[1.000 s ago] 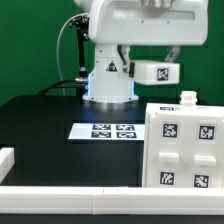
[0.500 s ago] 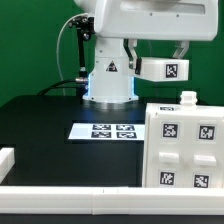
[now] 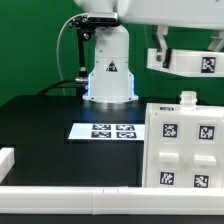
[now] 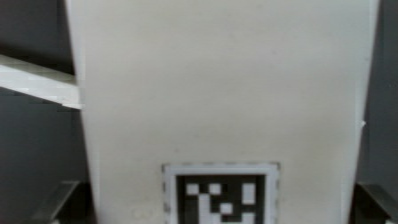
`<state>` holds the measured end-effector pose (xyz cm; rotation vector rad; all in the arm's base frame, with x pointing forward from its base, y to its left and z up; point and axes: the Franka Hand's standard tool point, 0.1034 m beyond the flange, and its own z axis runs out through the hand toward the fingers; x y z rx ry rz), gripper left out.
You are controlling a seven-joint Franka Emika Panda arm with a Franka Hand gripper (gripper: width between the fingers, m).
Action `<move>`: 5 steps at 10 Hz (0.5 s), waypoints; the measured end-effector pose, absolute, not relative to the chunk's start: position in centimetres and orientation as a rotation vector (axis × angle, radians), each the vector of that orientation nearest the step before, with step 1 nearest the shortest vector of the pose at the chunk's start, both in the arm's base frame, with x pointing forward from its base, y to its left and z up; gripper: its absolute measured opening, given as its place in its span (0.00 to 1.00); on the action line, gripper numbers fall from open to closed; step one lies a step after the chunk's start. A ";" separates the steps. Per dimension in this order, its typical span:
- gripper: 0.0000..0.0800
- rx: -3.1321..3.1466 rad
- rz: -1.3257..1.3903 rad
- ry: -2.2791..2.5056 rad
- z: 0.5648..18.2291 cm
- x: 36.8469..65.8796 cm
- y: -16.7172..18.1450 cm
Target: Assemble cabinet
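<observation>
The cabinet's large white body [image 3: 185, 145] stands at the exterior view's right, its face showing several square tags, with a small white knob [image 3: 187, 98] on top. My gripper [image 3: 188, 52] is shut on a smaller white rectangular cabinet piece [image 3: 185, 62] with a tag, held in the air above the body. In the wrist view this piece [image 4: 214, 90] fills the middle, its tag [image 4: 222, 195] between my dark fingers [image 4: 63, 200].
The marker board [image 3: 110, 131] lies on the black table in front of the robot base [image 3: 108, 75]. A white rail [image 3: 80, 195] runs along the front edge, with a white block [image 3: 8, 158] at the exterior view's left.
My gripper has carried the white piece up and toward the exterior view's right, from beside the robot base to above the cabinet body. The body has not moved.
</observation>
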<state>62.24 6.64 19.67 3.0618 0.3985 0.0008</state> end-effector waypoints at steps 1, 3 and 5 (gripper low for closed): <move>0.70 3.062 -0.007 0.394 19.5 62.1 6.4; 0.70 3.062 -0.008 0.394 19.5 62.1 6.5; 0.70 3.057 -0.010 0.386 18.3 62.7 6.6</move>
